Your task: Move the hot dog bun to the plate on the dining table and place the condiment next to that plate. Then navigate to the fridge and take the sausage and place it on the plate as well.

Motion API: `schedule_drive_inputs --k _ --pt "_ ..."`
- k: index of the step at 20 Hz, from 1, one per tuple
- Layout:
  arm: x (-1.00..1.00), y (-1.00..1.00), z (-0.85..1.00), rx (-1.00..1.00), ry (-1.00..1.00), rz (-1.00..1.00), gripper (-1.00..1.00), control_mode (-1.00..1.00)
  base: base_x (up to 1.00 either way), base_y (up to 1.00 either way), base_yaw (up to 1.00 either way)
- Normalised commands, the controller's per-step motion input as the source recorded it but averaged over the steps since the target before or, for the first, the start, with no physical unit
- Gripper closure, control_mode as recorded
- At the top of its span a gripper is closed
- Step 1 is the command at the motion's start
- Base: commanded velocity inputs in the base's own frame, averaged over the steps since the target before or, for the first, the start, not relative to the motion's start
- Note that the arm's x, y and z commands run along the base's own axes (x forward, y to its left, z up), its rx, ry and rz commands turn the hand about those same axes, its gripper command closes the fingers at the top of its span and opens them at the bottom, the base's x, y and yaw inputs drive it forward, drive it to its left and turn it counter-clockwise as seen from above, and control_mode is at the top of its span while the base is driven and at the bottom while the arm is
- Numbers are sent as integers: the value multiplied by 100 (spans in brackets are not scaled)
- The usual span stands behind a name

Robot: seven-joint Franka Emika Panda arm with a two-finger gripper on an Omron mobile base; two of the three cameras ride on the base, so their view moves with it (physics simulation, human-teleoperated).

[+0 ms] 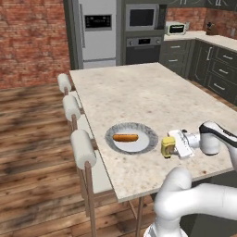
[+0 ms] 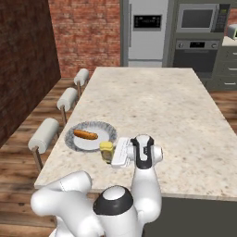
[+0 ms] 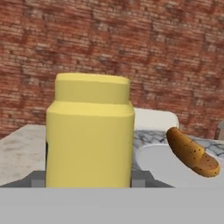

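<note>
**Bottle at the plate's edge: the risks, and the count**

My hand (image 1: pixel 172 146) was clamped around the condiment (image 1: pixel 167 147), a yellow squeeze bottle, holding it upright just off the plate (image 1: pixel 147 131) at about 4 o'clock from the plate's centre in the left base view. In the hand view the bottle sat squarely between my fingers, with the hot dog bun (image 3: pixel 191 152) behind it at roughly 3 o'clock. I could not tell whether the bottle's base already touched the desk (image 1: pixel 139 92).

The risks, as I judged them:
- Letting go before the base was down would drop the bottle, and it could tip or roll toward the near edge.
- The bottle stood so near the marbled rim that a slight drift sideways could set it on the rim, tilted.
- Pulling my hand back askew could drag the bottle over.
- A knock to the plate might shift the bun lying across its white centre.

Counted: one plate, one bun, one bottle, one fridge (image 1: pixel 96 32) at 12 o'clock beyond the desk, three stools (image 1: pixel 83 148) along its left side.
</note>
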Motion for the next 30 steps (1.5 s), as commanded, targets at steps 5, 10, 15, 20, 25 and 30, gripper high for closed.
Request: schedule_drive_inputs --k 5,10,15,20,25,30 --pt "-6 0 -24 -1 -9 5 -100 -100 0 0 0" --pt "-13 -4 -11 0 -10 0 -100 -100 0 0 0" --pt "-2 -16 0 0 -2 0 -100 -100 0 0 0" --pt "0 -13 11 0 2 0 -100 -100 0 0 0" --pt "4 -6 19 0 4 0 -100 -100 0 0 0" --pt "-1 -28 22 0 2 0 -100 -100 0 0 0"
